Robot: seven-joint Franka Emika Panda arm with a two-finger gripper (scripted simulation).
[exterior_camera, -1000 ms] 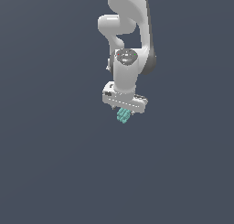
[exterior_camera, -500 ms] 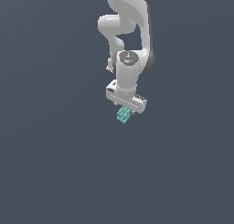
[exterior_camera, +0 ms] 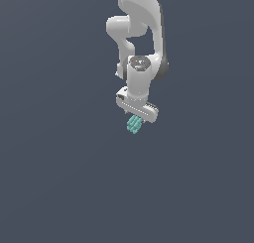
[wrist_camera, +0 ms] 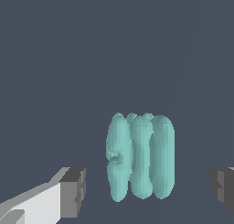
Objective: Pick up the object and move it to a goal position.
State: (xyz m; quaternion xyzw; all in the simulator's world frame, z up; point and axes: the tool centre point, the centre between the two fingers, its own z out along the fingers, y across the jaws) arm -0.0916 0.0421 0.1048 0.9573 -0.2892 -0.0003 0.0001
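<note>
The object [exterior_camera: 134, 124] is a small teal-green bunch of rounded finger-like lobes, lying on the plain dark grey surface. In the exterior view it sits just below the white hand of my gripper [exterior_camera: 136, 119]. In the wrist view the object [wrist_camera: 139, 157] lies between the two dark finger pads, one [wrist_camera: 73, 191] on one side and the other [wrist_camera: 223, 190] on the far side. My gripper [wrist_camera: 148, 191] is open. There is a gap between each pad and the object, and the object is nearer the first pad.
Only the white arm [exterior_camera: 141, 33] reaching down from the top of the exterior view and the uniform dark grey ground [exterior_camera: 59, 177] show. No other objects, edges or goal marker are visible.
The hand has shifted slightly toward the exterior view's right and turned a little above the object. The object has stayed in place.
</note>
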